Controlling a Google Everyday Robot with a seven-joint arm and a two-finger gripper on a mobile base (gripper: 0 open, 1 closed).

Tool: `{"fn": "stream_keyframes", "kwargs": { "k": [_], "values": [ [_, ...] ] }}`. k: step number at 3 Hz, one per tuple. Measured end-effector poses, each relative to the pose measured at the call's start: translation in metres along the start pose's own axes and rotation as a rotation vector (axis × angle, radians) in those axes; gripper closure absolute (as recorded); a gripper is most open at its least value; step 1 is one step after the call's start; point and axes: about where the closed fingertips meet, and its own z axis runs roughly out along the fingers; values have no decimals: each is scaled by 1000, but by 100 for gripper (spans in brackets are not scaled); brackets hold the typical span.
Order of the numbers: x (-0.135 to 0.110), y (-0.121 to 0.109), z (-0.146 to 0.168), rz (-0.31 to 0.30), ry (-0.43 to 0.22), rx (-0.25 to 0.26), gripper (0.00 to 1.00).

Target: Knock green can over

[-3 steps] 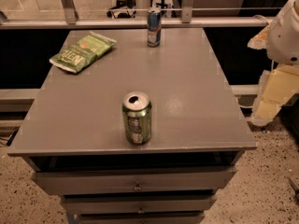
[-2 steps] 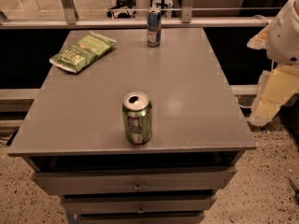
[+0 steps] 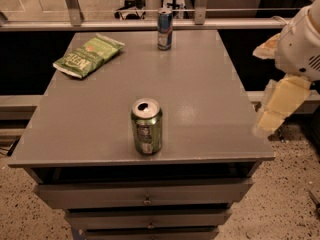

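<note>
The pale cream gripper [image 3: 266,125] hangs just beside the right front edge of the flat grey metal cabinet top [image 3: 200,84], its jaws fully open, while the upright shiny green cylindrical metal can [image 3: 147,128], silver-topped, stands well to its left near the front edge.

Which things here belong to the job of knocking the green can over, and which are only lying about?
For the job: green can, upright near the front edge of the table; gripper, beside its right edge.
Lying about: blue-and-silver can, green snack bag.
</note>
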Motion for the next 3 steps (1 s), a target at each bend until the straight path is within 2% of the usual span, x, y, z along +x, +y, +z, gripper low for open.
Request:
{"fn": "stream_keyframes", "kwargs": {
  "k": [2, 3],
  "values": [
    [-80, 15, 86, 17, -374, -92, 0],
    [-114, 20, 112, 20, -518, -128, 0]
  ]
}}
